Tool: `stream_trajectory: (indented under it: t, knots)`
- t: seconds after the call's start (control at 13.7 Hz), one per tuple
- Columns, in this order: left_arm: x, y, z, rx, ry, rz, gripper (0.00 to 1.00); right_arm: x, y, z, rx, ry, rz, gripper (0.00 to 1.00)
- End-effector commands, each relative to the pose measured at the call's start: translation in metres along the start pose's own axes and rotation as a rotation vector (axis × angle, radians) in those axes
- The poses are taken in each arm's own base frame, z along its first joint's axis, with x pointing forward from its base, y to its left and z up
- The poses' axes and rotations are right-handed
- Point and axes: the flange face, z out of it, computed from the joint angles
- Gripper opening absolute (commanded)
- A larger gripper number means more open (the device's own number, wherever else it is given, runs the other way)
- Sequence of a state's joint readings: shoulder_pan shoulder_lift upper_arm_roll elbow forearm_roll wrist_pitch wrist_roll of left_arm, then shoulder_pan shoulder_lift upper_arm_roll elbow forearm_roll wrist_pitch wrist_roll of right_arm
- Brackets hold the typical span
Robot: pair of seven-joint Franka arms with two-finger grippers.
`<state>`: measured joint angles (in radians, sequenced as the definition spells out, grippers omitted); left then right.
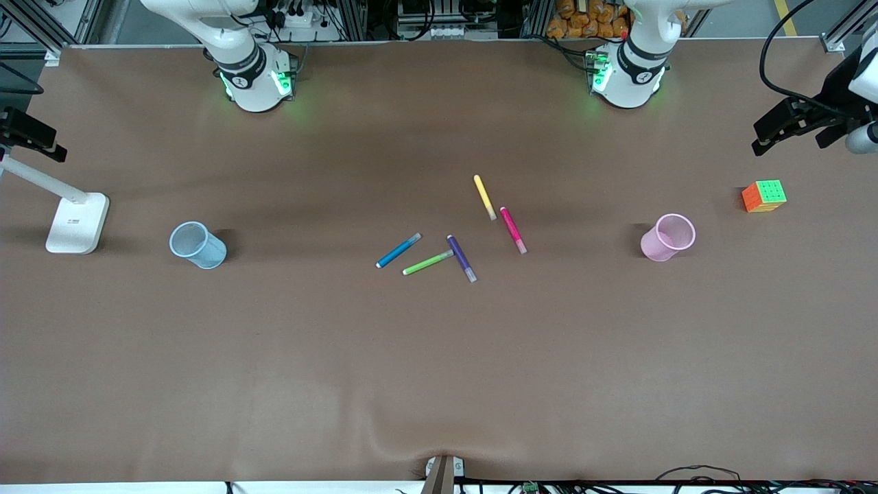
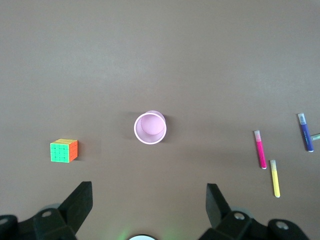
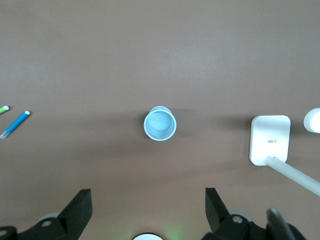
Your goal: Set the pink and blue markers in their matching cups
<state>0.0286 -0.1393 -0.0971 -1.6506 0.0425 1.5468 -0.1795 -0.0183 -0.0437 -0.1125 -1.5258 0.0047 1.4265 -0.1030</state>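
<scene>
I am lining up the first pick: the pink marker (image 1: pixel 513 230) is lying mid-bench, nearer the pink cup (image 1: pixel 667 237), so I am judging a crosswise grasp at its middle best. The blue marker (image 1: pixel 398 250) is lying toward the blue cup (image 1: pixel 197 245). The left gripper (image 2: pixel 149 202) is hovering above the pink cup, released wide and empty; the right gripper (image 3: pixel 148 202) likewise above the blue cup.

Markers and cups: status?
Left gripper open, high over pink cup; right gripper open over blue cup. Pink marker, blue marker flat mid-table, untouched. Both cups empty, nothing blocking.
</scene>
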Motion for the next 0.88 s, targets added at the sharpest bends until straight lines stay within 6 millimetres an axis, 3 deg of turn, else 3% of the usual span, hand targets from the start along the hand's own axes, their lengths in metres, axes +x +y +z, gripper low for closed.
stream_trajectory:
  t: [0.0, 0.22, 0.51, 0.8]
  knots:
    - [0.002, -0.003, -0.006, -0.017, -0.011, 0.027, 1.0, 0.001, 0.003, -0.004, 0.019, -0.002, -0.002, 1.0]
    - [0.004, -0.014, -0.01, -0.003, 0.003, 0.041, 1.0, 0.001, 0.003, -0.004, 0.019, -0.002, -0.002, 1.0]
    - [0.01, -0.006, -0.005, -0.011, -0.025, 0.057, 1.0, 0.001, 0.007, -0.002, 0.02, -0.005, 0.006, 1.0]
    - [0.012, -0.013, -0.004, -0.018, -0.027, 0.046, 1.0, 0.001, 0.007, -0.002, 0.023, -0.006, 0.007, 1.0]
